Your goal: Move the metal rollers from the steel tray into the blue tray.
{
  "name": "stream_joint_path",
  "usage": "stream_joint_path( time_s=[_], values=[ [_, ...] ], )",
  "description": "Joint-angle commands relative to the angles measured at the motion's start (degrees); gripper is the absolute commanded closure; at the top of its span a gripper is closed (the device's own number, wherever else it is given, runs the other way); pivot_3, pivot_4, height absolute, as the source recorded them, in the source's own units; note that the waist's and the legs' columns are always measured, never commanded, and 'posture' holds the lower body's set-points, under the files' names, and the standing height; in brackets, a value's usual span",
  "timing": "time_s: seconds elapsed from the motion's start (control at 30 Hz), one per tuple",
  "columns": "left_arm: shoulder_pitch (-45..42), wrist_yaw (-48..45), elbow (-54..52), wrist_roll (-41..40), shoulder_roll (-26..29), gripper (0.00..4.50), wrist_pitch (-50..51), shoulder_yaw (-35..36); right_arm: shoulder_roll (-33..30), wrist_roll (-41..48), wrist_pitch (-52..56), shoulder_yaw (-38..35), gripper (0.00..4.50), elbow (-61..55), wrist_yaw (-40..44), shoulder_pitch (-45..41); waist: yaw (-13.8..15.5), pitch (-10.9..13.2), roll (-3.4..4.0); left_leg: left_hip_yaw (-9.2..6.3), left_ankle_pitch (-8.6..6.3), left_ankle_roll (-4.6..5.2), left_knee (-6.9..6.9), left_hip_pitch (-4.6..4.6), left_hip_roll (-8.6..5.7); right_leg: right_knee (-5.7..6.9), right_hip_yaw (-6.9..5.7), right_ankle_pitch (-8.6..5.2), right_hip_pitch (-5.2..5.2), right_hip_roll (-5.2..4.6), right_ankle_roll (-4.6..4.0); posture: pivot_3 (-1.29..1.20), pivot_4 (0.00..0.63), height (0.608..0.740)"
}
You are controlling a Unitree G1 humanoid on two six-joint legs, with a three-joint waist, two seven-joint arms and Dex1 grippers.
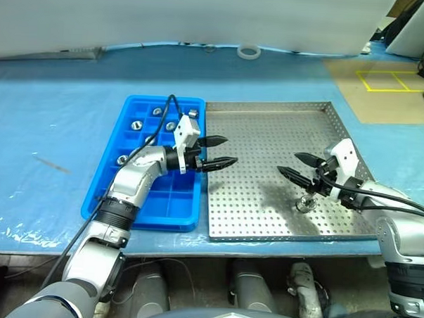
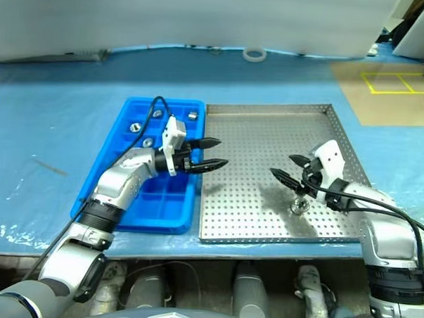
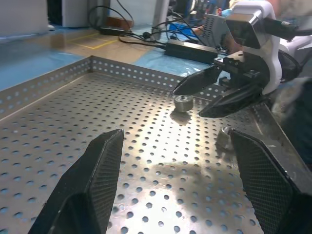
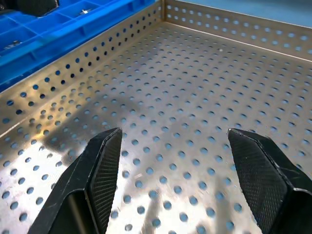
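Pale blue table sheet (image 1: 52, 117) underneath; steel tray (image 1: 270, 119) holds two rollers (image 1: 307, 202) below the right gripper (image 1: 294, 166), jaws wide, empty. Left gripper (image 1: 222, 151) gapes beside the blue tray (image 1: 105, 186), rollers (image 1: 135, 125) inside.

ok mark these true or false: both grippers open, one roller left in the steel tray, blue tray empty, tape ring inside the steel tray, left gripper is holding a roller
1. Both grippers are open. True: the left gripper and the right gripper both have spread fingers.
2. One metal roller lies in the steel tray. False: two sit near the right gripper.
3. The blue tray is empty. False: several rollers sit in its far compartments.
4. The white tape ring lies inside the steel tray. False: it lies on the table sheet beyond the tray.
5. The left gripper holds a roller. False: nothing is between its fingers.
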Motion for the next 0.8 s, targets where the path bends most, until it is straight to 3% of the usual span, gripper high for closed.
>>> stream_joint_path(
  time_s=[0.03, 0.8],
  values=[
    [-0.55, -1.26, -0.40, 0.45, 0.04, 0.84, -1.64, -0.57, -0.98, 2.02, 0.57, -2.58, 0.88, -3.28, -0.06, 1.54, -0.70, 0.00, 0.00, 0.00, 0.00, 0.00, 0.00, 0.00, 0.00, 0.00, 0.00, 0.00, 0.00, 0.00, 0.00, -0.51, 0.150, 0.740],
    [0.05, -1.25, -0.96, 1.21, 0.43, 0.84, -2.26, -0.04, -4.44, -0.37, -3.51, -2.26, 0.88, 2.51, 1.15, 1.59, -2.36, 0.00, 0.01, 0.01, -0.08, 0.13, 0.04, -0.14, -0.06, -0.18, -0.02, -0.01, -0.01, 0.00, 0.03, -0.48, 0.150, 0.740]
  ],
)
